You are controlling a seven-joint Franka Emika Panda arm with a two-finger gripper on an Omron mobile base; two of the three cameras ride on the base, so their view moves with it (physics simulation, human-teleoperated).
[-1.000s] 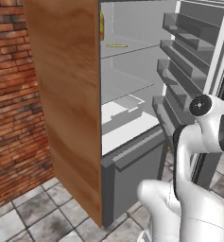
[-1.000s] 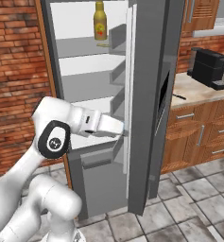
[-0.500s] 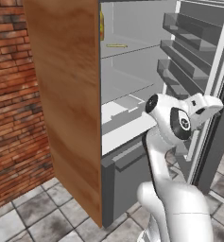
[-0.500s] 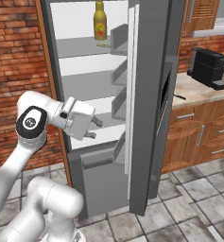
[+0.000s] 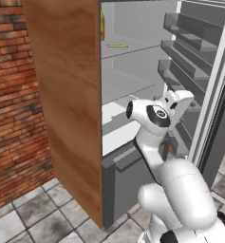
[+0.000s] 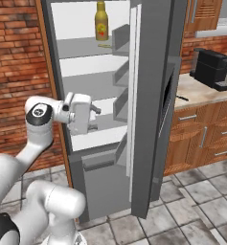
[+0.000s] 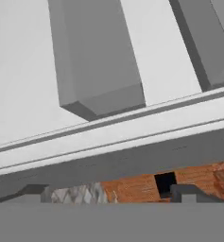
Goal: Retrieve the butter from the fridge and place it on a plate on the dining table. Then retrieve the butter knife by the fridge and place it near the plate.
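I judge myself to be early in the job. The fridge [image 6: 148,95] stands with its door swung wide, so the opening is done, but nothing has come out of it: my gripper [image 6: 93,117] is empty, its jaws spread as wide as they go, touching nothing that I can make out. It hangs just in front of the lower white shelves, pointing across the opening towards the open door on the right. In the left base view my hand [image 5: 180,97] sits near the door's inner bins, apart from them.

Looking along my fingers, I see the door's pale inner face with its grey bins, and the door's edge [image 7: 113,142] close ahead, with a strip of wood and brick below it. No butter lies there.

Further in, the lower shelves look bare. On the upper shelf stands a bottle [image 6: 101,21] with a yellow label. Just beside its foot lies a small flat yellowish thing [image 6: 104,45]; I take it for the butter, though it is too small to be sure. If so, it is well above my hand, and I must rise to reach it.

Beyond the door, to the right, a counter [image 6: 201,93] carries a dark coffee machine [image 6: 211,68] and a thin dark sliver [image 6: 182,98] that may be the knife. Still left: grasp the butter, carry it to the plate on the table, then fetch the knife.
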